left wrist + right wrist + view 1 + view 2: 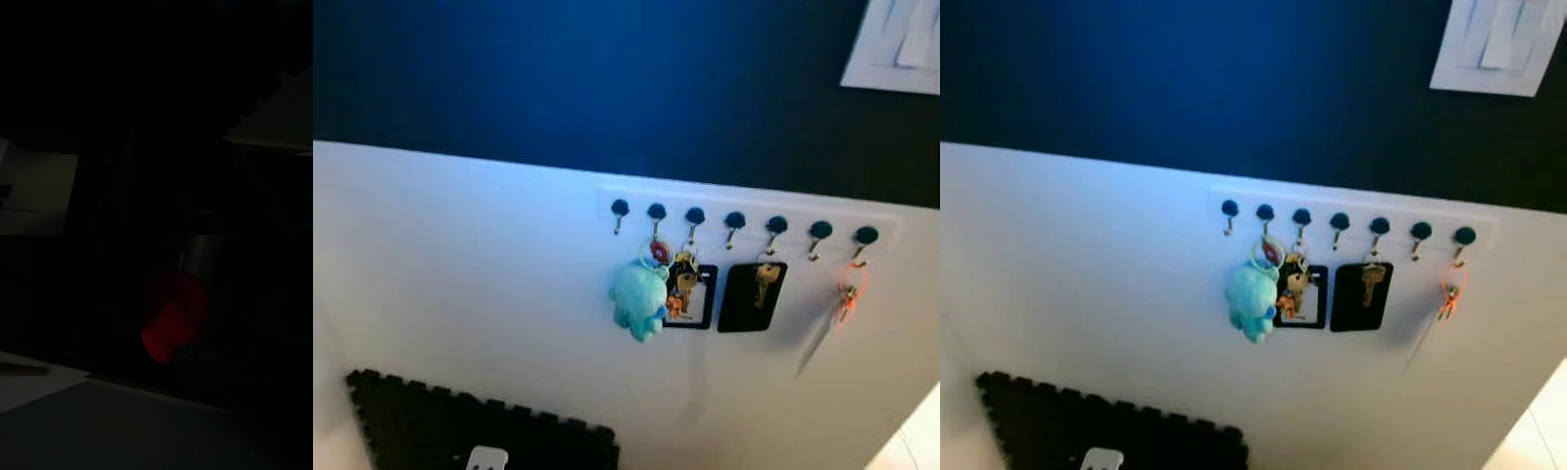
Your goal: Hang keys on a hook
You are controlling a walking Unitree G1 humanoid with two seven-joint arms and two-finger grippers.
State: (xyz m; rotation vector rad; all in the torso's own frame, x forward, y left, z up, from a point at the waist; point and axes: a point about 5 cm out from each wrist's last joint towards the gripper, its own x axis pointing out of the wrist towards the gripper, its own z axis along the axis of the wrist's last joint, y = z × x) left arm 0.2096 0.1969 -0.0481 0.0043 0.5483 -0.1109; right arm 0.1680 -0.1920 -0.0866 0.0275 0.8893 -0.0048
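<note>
The head camera looks at a white hook rail (pixel 891 227) fixed along the top of the white lower wall, just under the dark blue upper wall. The rail carries seven dark-knobbed hooks in a row. Taking the teal plush keychain (pixel 640 299) as the landmark: it hangs from the second hook, the first hook (pixel 619 213) just to its left is bare, and a bunch of brass keys (pixel 683 282) hangs just to its right in front of a black card holder (pixel 693 300). Further right, a single brass key (pixel 765 281) lies against a second black tag (pixel 750 297); the hooks either side of it look free, and an orange key ring (pixel 848 292) hangs from the last hook, well apart from the plush.

The right wrist view is very dark. A red rounded object (pixel 172 318) sits close before the lens; it may be a fob on the keys to be hung, but that is a guess, and whether the right fingers are clamped on it or apart cannot be told. The left wrist view is almost black, and its fingers' state cannot be told either.

If the red object is the load, the right arm is the one carrying it, and the rail lies up and ahead of it, so the move turns on raising the ring's opening over an upturned free hook.
</note>
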